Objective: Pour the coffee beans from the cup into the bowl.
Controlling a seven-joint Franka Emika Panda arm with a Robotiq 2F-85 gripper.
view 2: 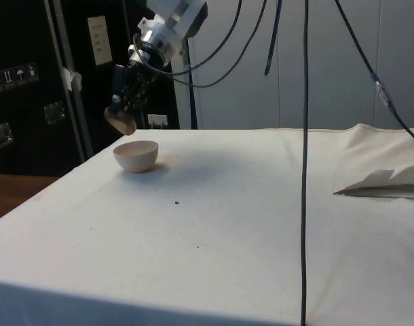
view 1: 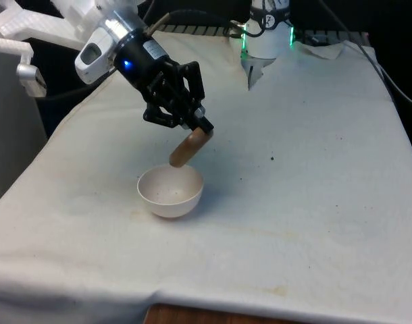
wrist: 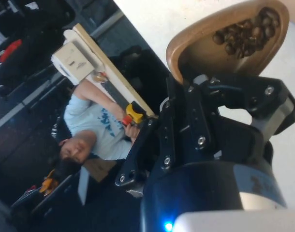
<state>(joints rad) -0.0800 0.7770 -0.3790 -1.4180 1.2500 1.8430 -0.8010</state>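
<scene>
A tan cup (view 1: 186,148) hangs tilted with its mouth down over the far rim of a cream bowl (view 1: 170,192) on the white cloth. My gripper (view 1: 199,128) is shut on the cup. In the side view the cup (view 2: 121,121) hangs just above the bowl (view 2: 136,155), with the gripper (view 2: 119,105) holding it from above. In the wrist view the cup (wrist: 200,46) is held between the black fingers (wrist: 198,121), and dark coffee beans (wrist: 246,31) lie gathered at its lower lip. The bowl's inside looks pale with only faint specks.
A crumpled white sheet (view 1: 256,71) lies at the table's far end, seen also in the side view (view 2: 390,183). Black cables (view 2: 305,136) hang down over the table. A person in a light shirt (wrist: 96,130) is beyond the table's edge.
</scene>
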